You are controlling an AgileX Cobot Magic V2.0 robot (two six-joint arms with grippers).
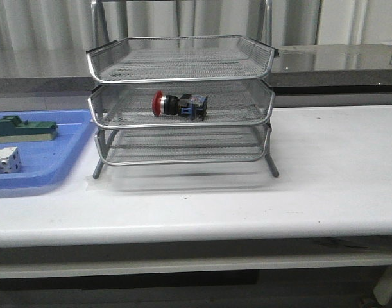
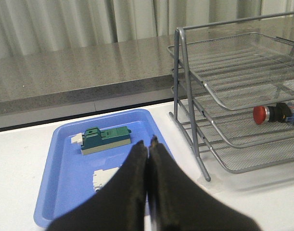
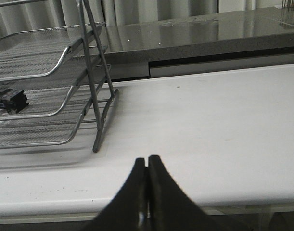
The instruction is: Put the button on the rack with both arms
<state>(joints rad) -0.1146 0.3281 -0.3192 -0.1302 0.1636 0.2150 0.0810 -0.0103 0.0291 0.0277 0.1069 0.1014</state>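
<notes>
Nearest the lens, left end effector (image 2: 148,144) pressed together over the blue tray (image 2: 60,192); right end effector (image 3: 147,166) likewise closed, above bare table (image 3: 209,120), holding nothing. Button (image 1: 178,104) lying on its side in the rack's (image 1: 180,74) middle tier, red cap toward 9 o'clock. Placement apparently done; next, probably only keeping both arms clear of the rack.

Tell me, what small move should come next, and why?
Probably none beyond keeping both arms back. The button already lies on its side in the middle tier of the rack. The left fingers and the right fingers are shut and empty, away from the rack.
</notes>
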